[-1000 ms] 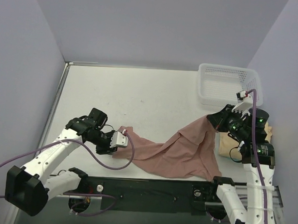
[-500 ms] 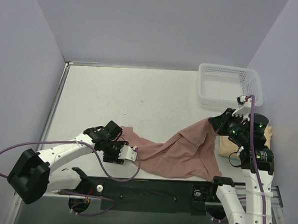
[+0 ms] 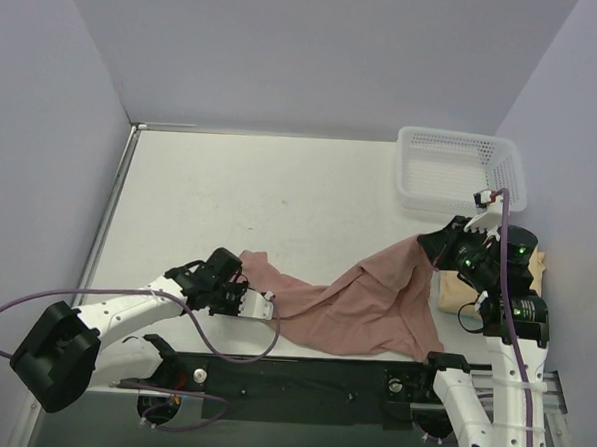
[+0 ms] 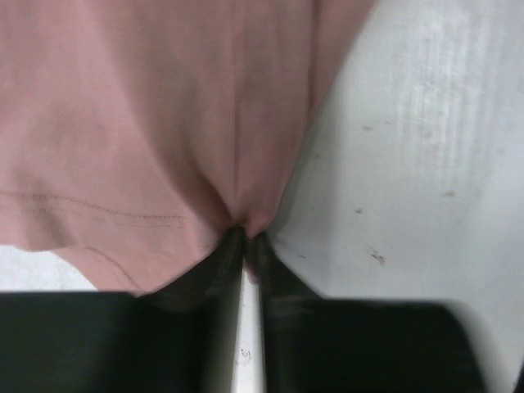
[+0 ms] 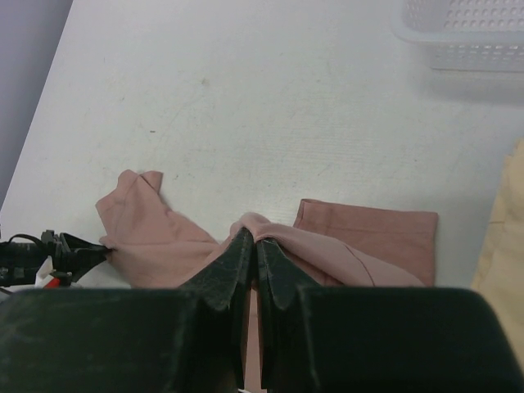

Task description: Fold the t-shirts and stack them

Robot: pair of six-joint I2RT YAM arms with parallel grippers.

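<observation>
just shifted the left claw (image 3: 259, 304): opened it off the pink shirt (image 3: 354, 302) at its tip farthest from the white basket (image 3: 460, 170), slid it a bit closer to the basket, now pinched almost tight on a fold near the hem stitching. kept the right claw (image 3: 433, 241) where it was, squeezed fully on the shirt's other end, lifted just in front of the basket. looks like a fresh hold for pulling the shirt flat; no fold made yet. soft, thin, wrinkly cloth, sagging in a long floppy strip away from the basket. tan shirt (image 3: 453, 289) also just in front of the basket, under the right arm, not held. hard plastic with lots of little holes for the basket. smooth pale table (image 3: 280, 193), a few small marks.
</observation>
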